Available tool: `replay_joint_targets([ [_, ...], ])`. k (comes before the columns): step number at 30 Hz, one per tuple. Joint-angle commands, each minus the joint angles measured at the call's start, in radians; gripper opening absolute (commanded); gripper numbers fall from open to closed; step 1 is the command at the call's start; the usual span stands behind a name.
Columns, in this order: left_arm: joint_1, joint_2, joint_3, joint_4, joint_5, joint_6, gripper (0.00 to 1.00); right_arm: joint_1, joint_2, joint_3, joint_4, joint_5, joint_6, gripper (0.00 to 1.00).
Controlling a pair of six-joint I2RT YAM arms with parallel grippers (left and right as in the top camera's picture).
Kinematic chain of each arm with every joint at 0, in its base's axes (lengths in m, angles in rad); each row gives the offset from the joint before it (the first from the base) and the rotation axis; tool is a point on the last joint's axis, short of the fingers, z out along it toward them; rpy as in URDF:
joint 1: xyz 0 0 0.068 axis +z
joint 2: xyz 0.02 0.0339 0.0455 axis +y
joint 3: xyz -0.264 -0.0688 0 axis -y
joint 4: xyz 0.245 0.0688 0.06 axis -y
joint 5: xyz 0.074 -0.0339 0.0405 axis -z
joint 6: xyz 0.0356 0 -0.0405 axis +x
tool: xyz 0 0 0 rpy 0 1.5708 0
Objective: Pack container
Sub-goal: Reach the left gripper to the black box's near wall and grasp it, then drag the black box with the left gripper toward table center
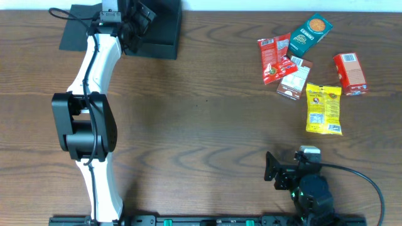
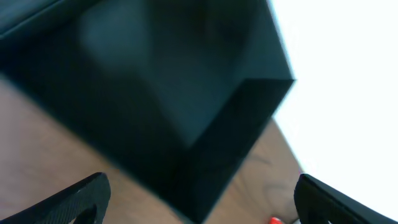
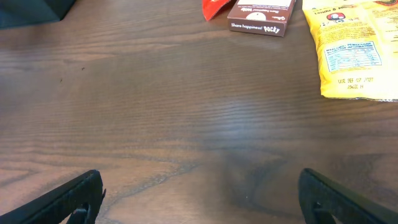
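Both hands open: left hand (image 1: 137,17) above dark teal-black matte rectangular cardboard container (image 1: 162,28) at brown wooden worktop's (image 1: 201,125) far-left corner; right hand (image 1: 271,168) near front-right edge.

White left arm (image 1: 105,59), black joints, black cable (image 1: 344,167), dark fingers (image 2: 81,198)

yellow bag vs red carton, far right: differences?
The yellow bag is a flat pouch; the red carton is a box. The bag looks larger than the carton. The bag lies nearer the robot's base, the carton farther back. Both lie on the table, unpacked.
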Motion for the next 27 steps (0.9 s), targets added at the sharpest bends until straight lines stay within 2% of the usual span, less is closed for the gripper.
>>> replay_joint_targets([
  [1,-0.003,0.002,0.018,-0.055,-0.08,-0.019,0.96,-0.009,-0.005,-0.011,-0.001,0.007,-0.013,0.99],
  [8,-0.001,0.043,0.019,-0.076,-0.077,-0.102,1.0,-0.009,-0.005,-0.011,-0.001,0.007,-0.013,0.99],
  [9,0.0,0.066,0.019,-0.076,-0.064,-0.126,0.95,-0.009,-0.005,-0.011,-0.001,0.007,-0.013,0.99],
  [13,0.011,0.131,0.019,-0.019,0.013,-0.178,0.9,-0.009,-0.005,-0.011,-0.001,0.007,-0.013,0.99],
  [16,0.021,0.145,0.019,0.003,0.008,-0.2,0.88,-0.009,-0.005,-0.011,-0.001,0.007,-0.013,0.99],
  [19,0.031,0.145,0.019,-0.002,0.006,-0.199,0.79,-0.009,-0.005,-0.011,-0.001,0.007,-0.013,0.99],
  [20,0.034,0.145,0.019,-0.01,0.006,-0.199,0.73,-0.009,-0.005,-0.011,-0.001,0.007,-0.013,0.99],
  [21,0.039,0.145,0.019,-0.034,0.005,-0.199,0.63,-0.009,-0.005,-0.011,-0.001,0.007,-0.013,0.99],
  [25,0.046,0.145,0.019,-0.095,0.006,-0.183,0.42,-0.009,-0.005,-0.011,-0.001,0.007,-0.013,0.99],
  [27,0.047,0.145,0.019,-0.135,0.009,-0.182,0.4,-0.009,-0.005,-0.011,-0.001,0.007,-0.013,0.99],
])
